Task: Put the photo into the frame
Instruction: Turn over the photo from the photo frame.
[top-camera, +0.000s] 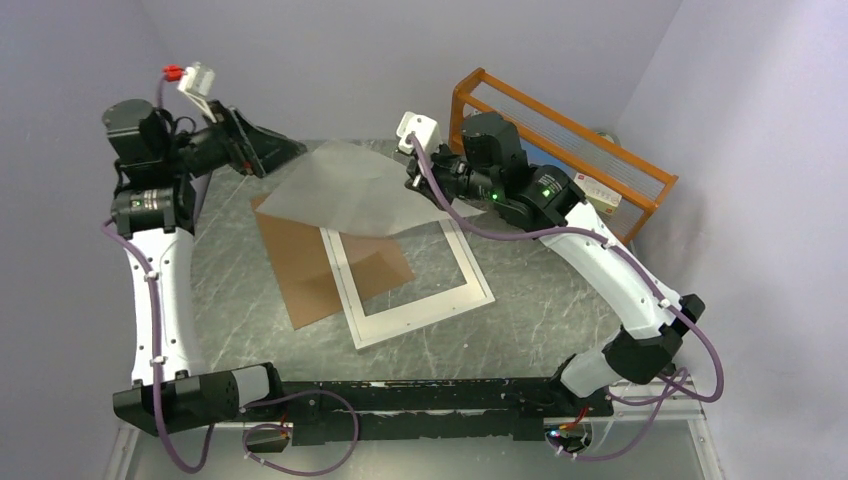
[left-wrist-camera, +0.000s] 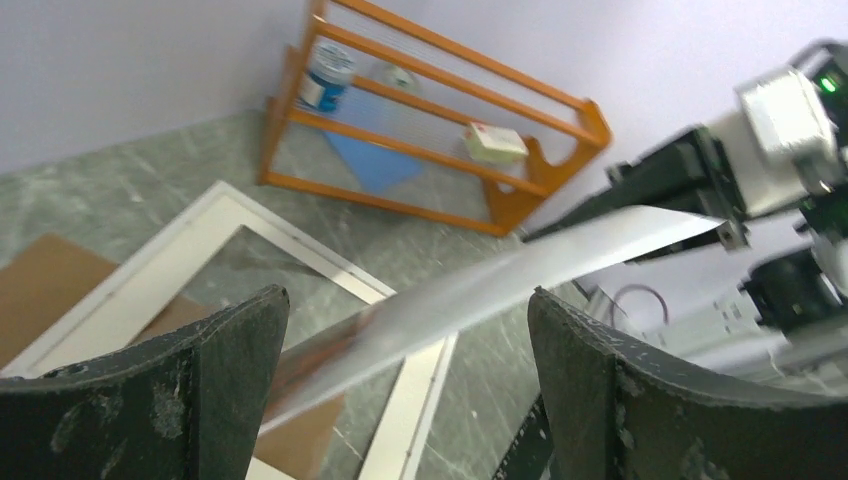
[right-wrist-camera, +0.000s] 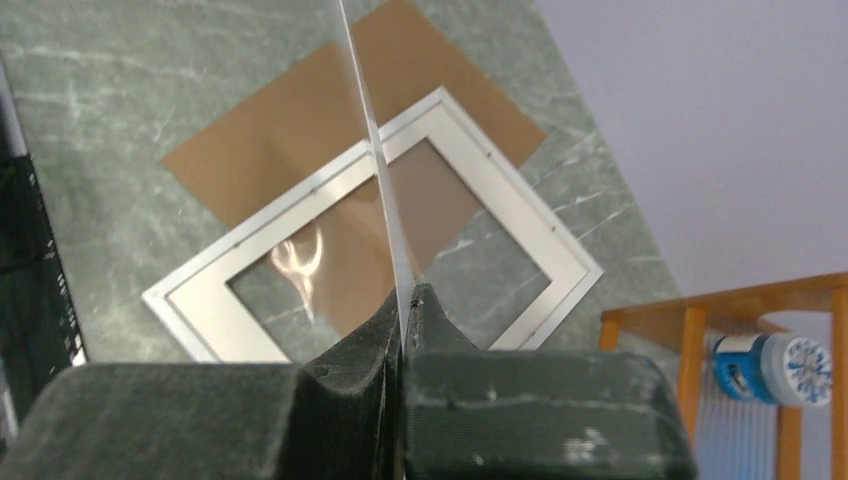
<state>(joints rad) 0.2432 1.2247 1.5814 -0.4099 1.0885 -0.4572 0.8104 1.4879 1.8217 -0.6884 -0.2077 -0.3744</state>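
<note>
Grey-green marbled stone forms the tabletop (top-camera: 520, 320), with pale lilac walls behind and an orange wooden rack (top-camera: 460, 115) in the far right corner. On the stone lies a large white rectangular frame (top-camera: 425, 315) with a narrow flat border, set at an angle, its left part overlapping a plain brown backing board (top-camera: 300, 270). Above both hangs the large rectangular paper photo (top-camera: 350, 190), its pale side facing the overhead camera and the sheet slightly bowed, clear of the frame. The right hand (right-wrist-camera: 405, 305) is clamped tight on the photo's right edge and carries it. The left hand (left-wrist-camera: 405, 310) stands spread wide at the sheet's far-left corner; from its own camera the blurred paper runs between the two fingers, and I cannot tell whether it touches either.
</note>
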